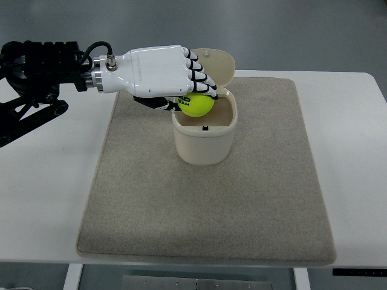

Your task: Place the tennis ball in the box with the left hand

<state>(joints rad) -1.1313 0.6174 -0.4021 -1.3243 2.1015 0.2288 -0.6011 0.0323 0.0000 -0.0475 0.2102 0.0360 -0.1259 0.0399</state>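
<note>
**A:** Left hand point(158, 74) reaching in from the left edge, palm down, fingers point(199, 75) curled over the top of the tennis ball point(198, 104), thumb tucked under on the near-left side. Clamped on the ball, not spread.

**B:** And the ball against the box point(204, 134)?

**A:** Held right at the mouth, over the back-left part of the opening. Appears to sit at about rim level, overlapping the back rim in this view; whether touching the rim, cannot tell. Hinged lid point(219, 63) thrown open behind, standing clear of the opening.

**B:** So which way from ball to cavity?

**A:** Straight down and slightly toward the near right. Most of the ball already inside the rim's outline, judging by the steep view. No long axis to fuss over with a round ball; only the drop line counts.

**B:** Risk?

**A:** Probably the back rim. Released too far back-left, could clip the edge and roll off onto the grey mat point(266, 199). Small nudge toward the centre of the opening looks wise before letting go. Fingertips close to the lid hinge too, so some care in spreading them.

**B:** Right arm?

**A:** Not in view. Nothing nearer than the left hand anyway.

**B:** Stage of the task?

**A:** Carry seemingly finished, release not yet done.
</note>
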